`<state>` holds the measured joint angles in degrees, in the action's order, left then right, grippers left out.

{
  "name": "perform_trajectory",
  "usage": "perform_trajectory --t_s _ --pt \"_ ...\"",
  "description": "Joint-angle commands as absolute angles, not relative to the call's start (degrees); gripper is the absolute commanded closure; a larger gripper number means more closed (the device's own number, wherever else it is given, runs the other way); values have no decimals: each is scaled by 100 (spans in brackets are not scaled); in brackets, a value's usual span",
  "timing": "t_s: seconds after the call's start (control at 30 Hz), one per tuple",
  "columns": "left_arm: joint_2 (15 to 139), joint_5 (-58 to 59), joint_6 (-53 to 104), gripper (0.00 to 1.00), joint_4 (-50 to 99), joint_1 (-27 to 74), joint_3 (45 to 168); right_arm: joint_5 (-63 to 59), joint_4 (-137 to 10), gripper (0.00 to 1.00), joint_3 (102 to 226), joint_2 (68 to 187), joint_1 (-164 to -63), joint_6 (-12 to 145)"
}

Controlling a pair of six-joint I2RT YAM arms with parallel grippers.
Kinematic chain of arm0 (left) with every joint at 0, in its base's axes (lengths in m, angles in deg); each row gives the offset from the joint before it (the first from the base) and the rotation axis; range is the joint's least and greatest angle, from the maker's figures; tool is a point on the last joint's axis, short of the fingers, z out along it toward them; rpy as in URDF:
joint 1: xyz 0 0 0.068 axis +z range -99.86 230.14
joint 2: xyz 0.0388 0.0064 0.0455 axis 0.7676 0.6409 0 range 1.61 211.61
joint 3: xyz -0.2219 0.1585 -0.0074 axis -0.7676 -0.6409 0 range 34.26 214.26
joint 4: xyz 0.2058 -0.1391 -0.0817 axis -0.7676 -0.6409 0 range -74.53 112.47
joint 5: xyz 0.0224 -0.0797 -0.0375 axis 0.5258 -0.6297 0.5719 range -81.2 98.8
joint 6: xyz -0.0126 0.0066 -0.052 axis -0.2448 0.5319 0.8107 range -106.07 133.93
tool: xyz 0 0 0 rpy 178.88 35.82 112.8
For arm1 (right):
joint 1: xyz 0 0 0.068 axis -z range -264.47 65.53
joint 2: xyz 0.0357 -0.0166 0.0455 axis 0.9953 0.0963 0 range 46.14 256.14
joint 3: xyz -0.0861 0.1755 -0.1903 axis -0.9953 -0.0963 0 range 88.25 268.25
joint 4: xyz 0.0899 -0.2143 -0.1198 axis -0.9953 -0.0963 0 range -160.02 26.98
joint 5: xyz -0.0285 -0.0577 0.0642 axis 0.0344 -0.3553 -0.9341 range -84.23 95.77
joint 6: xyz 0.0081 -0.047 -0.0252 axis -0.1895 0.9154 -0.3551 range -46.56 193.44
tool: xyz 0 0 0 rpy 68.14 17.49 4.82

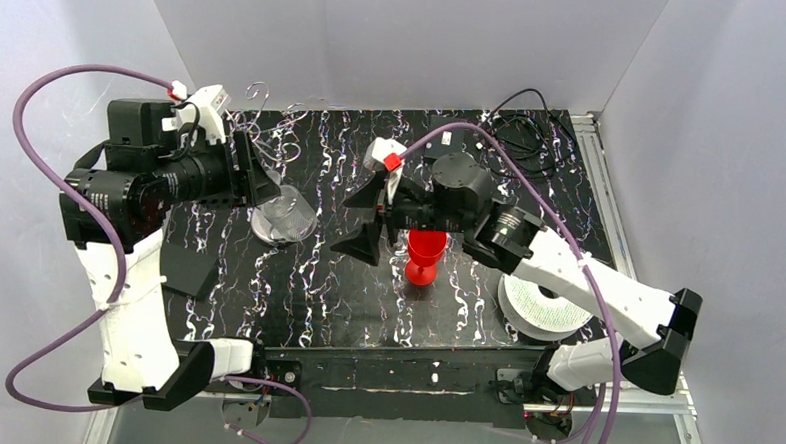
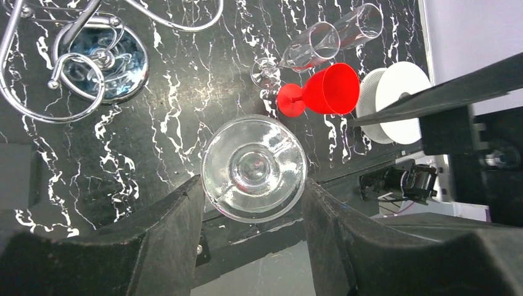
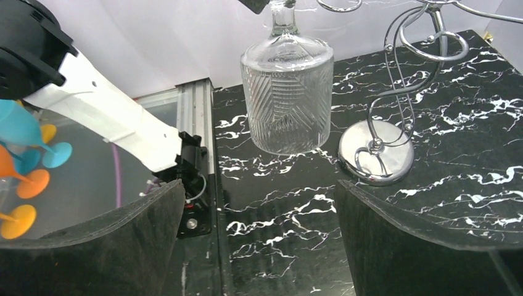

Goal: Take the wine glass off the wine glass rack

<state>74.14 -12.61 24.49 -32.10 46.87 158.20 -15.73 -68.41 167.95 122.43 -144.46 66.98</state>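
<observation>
Left gripper (image 2: 253, 185) tight around wine glass (image 2: 254, 168), beside wine glass rack (image 3: 376, 151); right gripper (image 3: 258, 186) apart.

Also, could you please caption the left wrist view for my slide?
Left pincer holds the wine glass beside the wine glass rack; red goblet beyond.

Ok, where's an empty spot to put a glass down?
Free: front middle, between the red glass and the left arm. Crowded: back left around the wine glass rack and wine glass; white spool fills front right.
</observation>
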Motion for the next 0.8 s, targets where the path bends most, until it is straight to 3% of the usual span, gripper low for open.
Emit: perform_trajectory --t_s 0.0,0.77 --pt "7438 -1638 2646 89 -5324 4506 16013 -1427 -6358 2 17084 12479 -14575 7315" --pt "7629 -1953 2882 88 -4834 3744 15947 -1486 -5927 3 17758 13484 -14733 7016"
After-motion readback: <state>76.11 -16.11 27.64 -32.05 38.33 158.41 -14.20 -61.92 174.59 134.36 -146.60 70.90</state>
